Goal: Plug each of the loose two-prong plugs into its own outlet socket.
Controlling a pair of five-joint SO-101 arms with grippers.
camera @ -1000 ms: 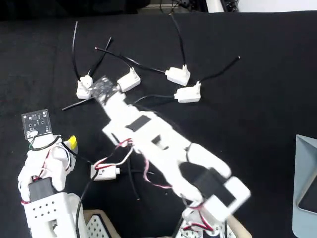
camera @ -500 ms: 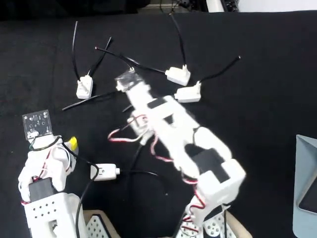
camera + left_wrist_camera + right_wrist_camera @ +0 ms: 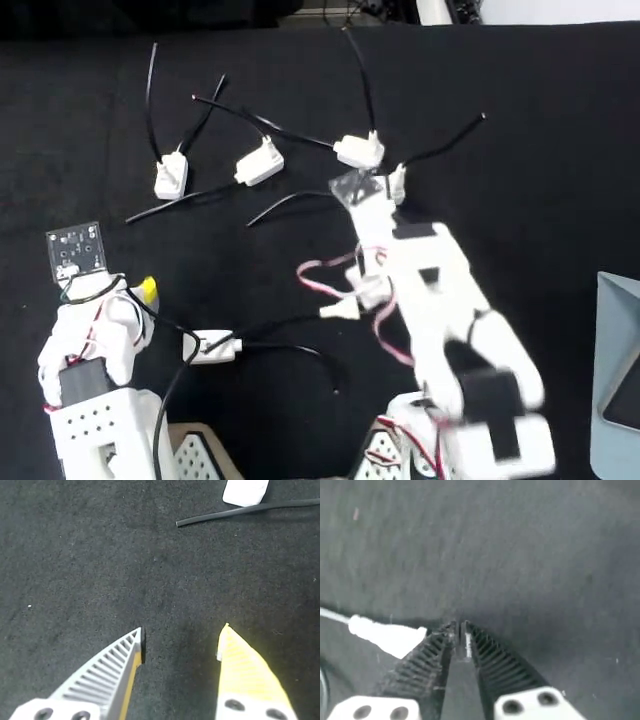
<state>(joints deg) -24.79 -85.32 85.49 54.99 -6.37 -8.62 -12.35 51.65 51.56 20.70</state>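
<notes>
Several white two-prong plugs with black cords lie at the far side of the black table: one (image 3: 171, 176) at the left, one (image 3: 260, 162) in the middle, one (image 3: 360, 150) to the right. A further plug (image 3: 397, 183) lies partly hidden beside my right gripper (image 3: 355, 188). In the right wrist view that gripper (image 3: 460, 628) is shut with nothing between its fingers, and a white plug (image 3: 390, 635) lies just beside one fingertip. My left gripper (image 3: 182, 636) hangs open over bare cloth at the near left, with a plug (image 3: 246, 490) and a cord (image 3: 250, 512) farther off.
A white connector block (image 3: 212, 347) with wires lies near the front between the arm bases. A small dark circuit board (image 3: 75, 249) sits at the left on the left arm (image 3: 90, 340). A grey bin (image 3: 615, 380) stands at the right edge.
My right arm has swung rightward, from between the two left plugs to the plug at the right of the group. The left arm has kept still.
</notes>
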